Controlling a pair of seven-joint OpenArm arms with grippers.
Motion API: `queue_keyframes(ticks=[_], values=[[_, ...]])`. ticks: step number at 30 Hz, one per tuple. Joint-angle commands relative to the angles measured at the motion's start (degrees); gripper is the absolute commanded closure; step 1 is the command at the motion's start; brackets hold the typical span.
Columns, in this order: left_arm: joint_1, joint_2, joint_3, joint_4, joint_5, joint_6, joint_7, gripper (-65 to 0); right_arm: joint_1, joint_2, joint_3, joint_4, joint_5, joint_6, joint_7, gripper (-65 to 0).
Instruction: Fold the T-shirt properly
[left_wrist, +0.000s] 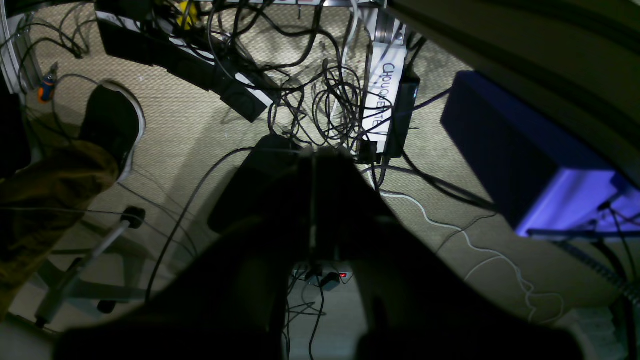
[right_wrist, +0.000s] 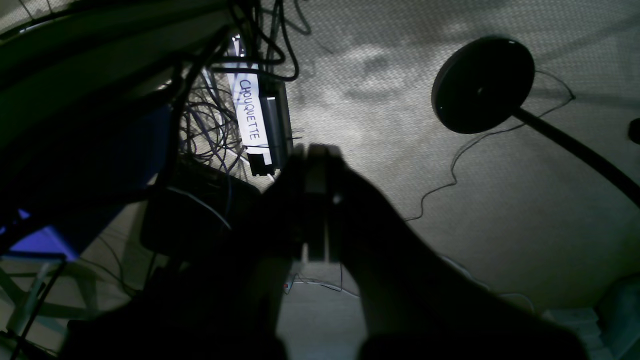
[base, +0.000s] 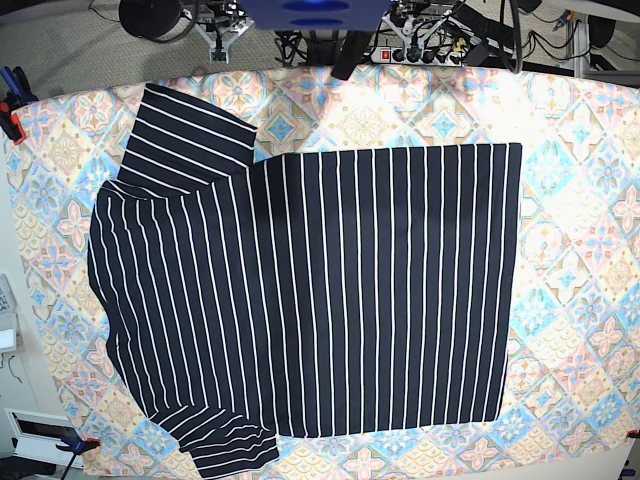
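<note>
The T-shirt (base: 320, 290), dark with thin white stripes, lies spread flat on the floral tablecloth (base: 590, 200) in the base view. Its sleeves stick out at the upper left (base: 190, 130) and lower left (base: 225, 440), and its hem runs straight down the right side. Parts of both arms show at the top edge of the base view. In the left wrist view my left gripper (left_wrist: 314, 152) is shut with nothing in it, hanging over the carpeted floor. In the right wrist view my right gripper (right_wrist: 316, 150) is likewise shut and empty above the floor. The shirt appears in neither wrist view.
Tangled cables (left_wrist: 330, 100) and a labelled white box (left_wrist: 382, 95) lie on the carpet. A blue-lit box (left_wrist: 525, 155) stands nearby. A round black stand base (right_wrist: 482, 85) sits on the floor. A shoe (left_wrist: 112, 122) is at the left. Clamps (base: 12, 100) grip the table's edge.
</note>
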Motion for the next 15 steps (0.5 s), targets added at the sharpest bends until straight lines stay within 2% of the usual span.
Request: queue_keyframes(ticks=[1, 15], values=[[0.5, 0.0, 0.0, 0.2, 0.1, -0.1, -0.4, 0.0, -0.5, 0.2, -0.1, 0.1, -0.1, -0.2, 0.4, 0.0], [1.6, -0.2, 0.1, 0.2, 0.5, -0.1, -0.5, 0.0, -1.8, 0.3, -0.1, 0.1, -0.1, -0.2, 0.4, 0.0]])
